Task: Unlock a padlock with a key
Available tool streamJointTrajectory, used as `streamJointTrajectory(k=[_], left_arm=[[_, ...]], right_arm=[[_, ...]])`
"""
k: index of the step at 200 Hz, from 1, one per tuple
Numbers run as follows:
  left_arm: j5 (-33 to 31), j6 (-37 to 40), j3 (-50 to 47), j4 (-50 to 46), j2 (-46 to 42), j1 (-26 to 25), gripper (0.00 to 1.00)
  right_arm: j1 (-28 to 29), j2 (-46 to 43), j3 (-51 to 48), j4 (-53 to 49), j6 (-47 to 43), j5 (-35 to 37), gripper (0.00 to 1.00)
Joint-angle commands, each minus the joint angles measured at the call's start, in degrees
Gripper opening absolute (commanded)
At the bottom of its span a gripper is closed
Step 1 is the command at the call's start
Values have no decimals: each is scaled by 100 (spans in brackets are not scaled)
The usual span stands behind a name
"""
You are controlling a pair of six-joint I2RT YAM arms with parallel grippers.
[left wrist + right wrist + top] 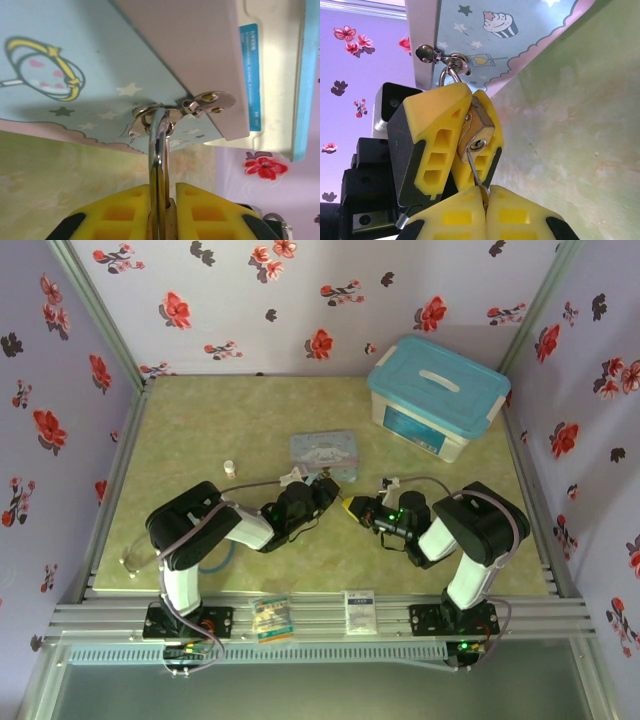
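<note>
Left tool and right tool clenched, tip-to-tip.

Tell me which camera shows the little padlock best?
The right wrist view: the padlock faces the lens, brass body and keyhole plain, clamped in the left gripper, the key at the keyhole. The left wrist view shows its silver shackle edge-on, hooked through the clasp of the tin. In the top view it is too small to make out.

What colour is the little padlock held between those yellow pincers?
The padlock is brass-gold; the right wrist view shows it best.
</note>
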Motion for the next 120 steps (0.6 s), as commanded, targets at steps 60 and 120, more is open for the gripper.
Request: streamJointTrajectory(k=[60,120], left_arm=[[-196,-74,-165,743,-153,-227,0],[-133,-300,-239,1072,34,-269,0]], right_arm=[[-100,217,92,171,141,-65,0],[-227,96,149,169,238,-78,0]])
